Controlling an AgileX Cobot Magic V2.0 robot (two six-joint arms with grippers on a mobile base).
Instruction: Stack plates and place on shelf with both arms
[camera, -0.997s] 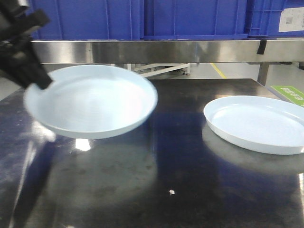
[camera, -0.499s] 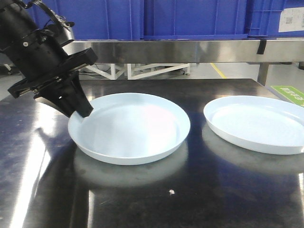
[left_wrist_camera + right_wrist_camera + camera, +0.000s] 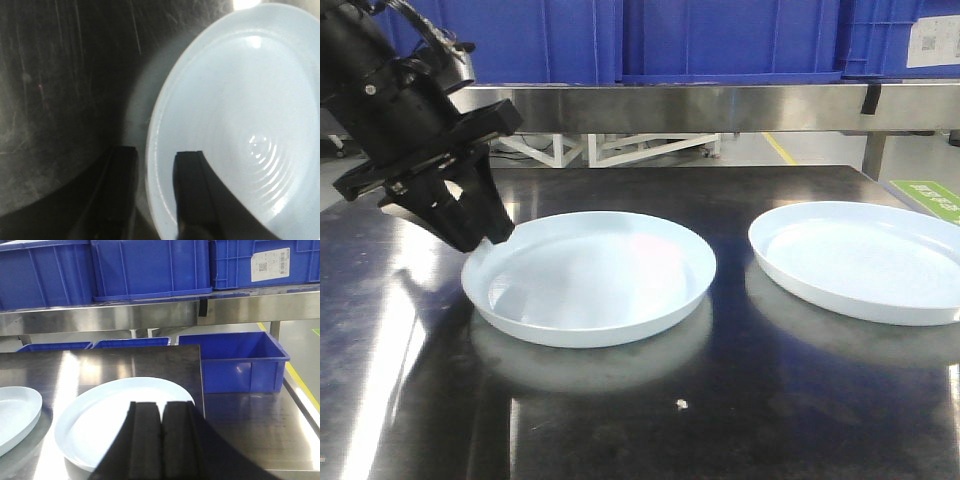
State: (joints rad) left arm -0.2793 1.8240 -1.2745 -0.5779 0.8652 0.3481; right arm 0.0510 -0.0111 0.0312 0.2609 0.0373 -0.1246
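Two pale bluish-white plates lie on the dark steel table (image 3: 740,400). The left plate (image 3: 595,275) rests near the middle, the right plate (image 3: 865,255) at the right edge. My left gripper (image 3: 490,238) is at the left plate's left rim. In the left wrist view its fingers straddle that rim (image 3: 156,152), one inside the plate (image 3: 240,115) and one outside, with a small gap showing. My right gripper (image 3: 160,404) is shut and empty, held well above the table and pointing nearly level. The right gripper is out of the front view.
A steel shelf rail (image 3: 670,105) runs across the back, with blue crates (image 3: 720,40) on it. An open blue bin (image 3: 240,362) stands beyond the table's right end. The left plate also shows at the left edge of the right wrist view (image 3: 15,412).
My left arm carried the left plate from the far left toward the middle and lowered it. It now lies flat on the table. The right plate has not moved.
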